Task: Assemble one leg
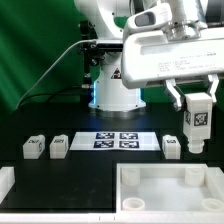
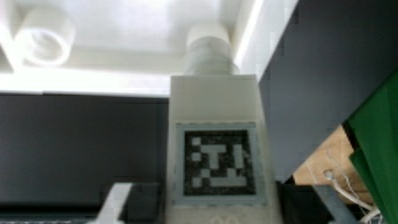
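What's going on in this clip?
The arm's two-finger gripper is shut on one small white plastic block-like leg with a black-and-white tag, holding it upright in the air over the large flat white panel with a raised rim. In the wrist view the leg's round end points at the panel, near a round corner socket but not in it. Three more such legs sit on the black table by the marker board.

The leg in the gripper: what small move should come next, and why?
Probably a small move toward the socket. The gripper holds the leg upright above the panel, clear of it, and in the wrist view the round socket lies right behind the leg's tip, in line with it.
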